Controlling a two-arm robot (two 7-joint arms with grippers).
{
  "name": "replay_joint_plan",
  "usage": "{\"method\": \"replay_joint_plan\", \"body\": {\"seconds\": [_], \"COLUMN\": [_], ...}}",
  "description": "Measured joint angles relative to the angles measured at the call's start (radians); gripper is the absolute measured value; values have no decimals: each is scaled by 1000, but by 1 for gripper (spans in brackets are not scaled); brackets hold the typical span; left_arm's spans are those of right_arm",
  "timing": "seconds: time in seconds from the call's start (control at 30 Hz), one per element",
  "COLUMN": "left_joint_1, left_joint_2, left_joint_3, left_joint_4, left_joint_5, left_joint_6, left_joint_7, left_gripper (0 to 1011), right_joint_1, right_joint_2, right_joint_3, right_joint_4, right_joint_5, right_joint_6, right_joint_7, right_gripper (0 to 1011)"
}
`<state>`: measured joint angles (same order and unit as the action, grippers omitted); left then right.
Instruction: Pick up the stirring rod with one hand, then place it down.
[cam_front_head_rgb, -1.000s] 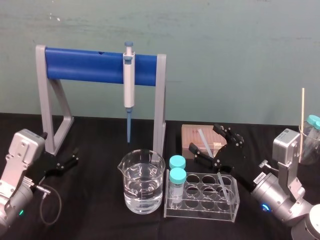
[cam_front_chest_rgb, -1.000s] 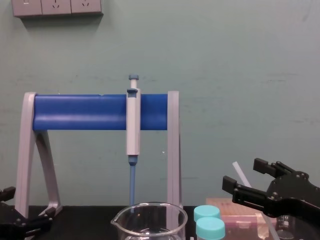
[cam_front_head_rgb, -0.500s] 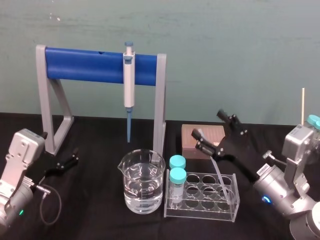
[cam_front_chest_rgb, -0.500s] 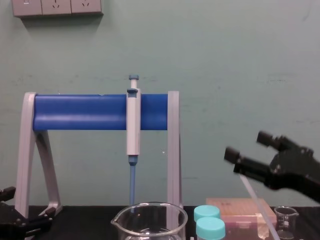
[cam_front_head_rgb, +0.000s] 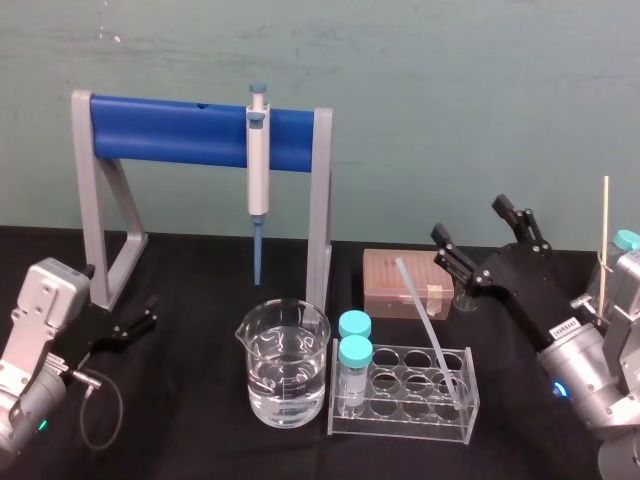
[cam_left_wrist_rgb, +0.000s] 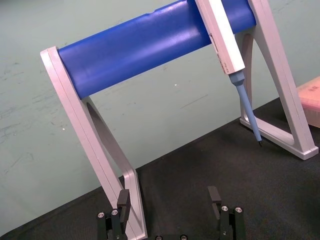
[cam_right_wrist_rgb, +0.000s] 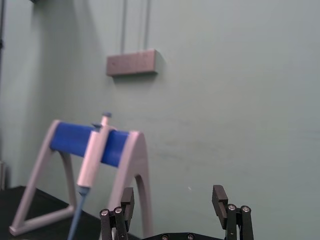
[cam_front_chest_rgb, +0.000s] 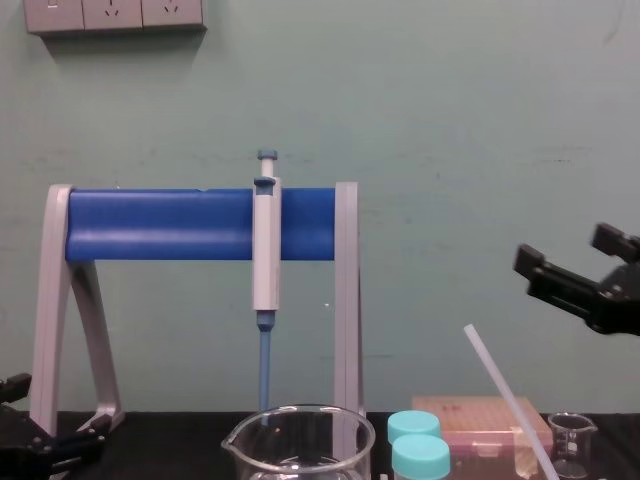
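Right jaws: standing wide apart, gripping nothing.
Right gripper (cam_front_head_rgb: 468, 220): hovering raised, to the right of the stirring rod (cam_front_head_rgb: 425, 322), apart from it.
Stirring rod: leaning tilted in the clear tube rack (cam_front_head_rgb: 400, 412).
Left gripper (cam_front_head_rgb: 147, 314): resting low at the left, jaws spread.

Pipette (cam_front_head_rgb: 258, 165) on blue stand (cam_front_head_rgb: 170, 130)

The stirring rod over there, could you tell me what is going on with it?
The stirring rod leans in the clear tube rack, its top end free. The right gripper hovers above and to the right of it, jaws open, holding nothing. The left gripper sits low on the left by the blue stand, jaws open, idle.
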<state>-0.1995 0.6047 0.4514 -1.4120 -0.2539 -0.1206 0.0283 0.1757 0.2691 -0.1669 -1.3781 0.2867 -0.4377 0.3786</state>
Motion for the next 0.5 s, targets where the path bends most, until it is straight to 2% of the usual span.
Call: {"method": "replay_joint_plan", "body": {"seconds": [0.33, 0.43, 0.47, 0.5], "left_joint_1": [0, 0, 0, 0], "left_joint_2": [0, 0, 0, 0], "left_joint_3": [0, 0, 0, 0], "left_joint_4": [0, 0, 0, 0], "left_joint_5": [0, 0, 0, 0], "left_joint_6": [0, 0, 0, 0], "left_joint_7": [0, 0, 0, 0], "left_gripper": [1000, 1000, 1000, 1000], "right_joint_1": [-74, -88, -88, -90], "right_joint_2": [9, 11, 11, 12], "right_joint_3": [54, 62, 62, 62], "right_joint_4": [-46, -52, -52, -53], "right_joint_5": [-62, -87, -87, -95], "right_joint_6": [100, 163, 163, 192], "right_joint_7": [-79, -102, -102, -106], "right_gripper": [1003, 1003, 1003, 1003]}}
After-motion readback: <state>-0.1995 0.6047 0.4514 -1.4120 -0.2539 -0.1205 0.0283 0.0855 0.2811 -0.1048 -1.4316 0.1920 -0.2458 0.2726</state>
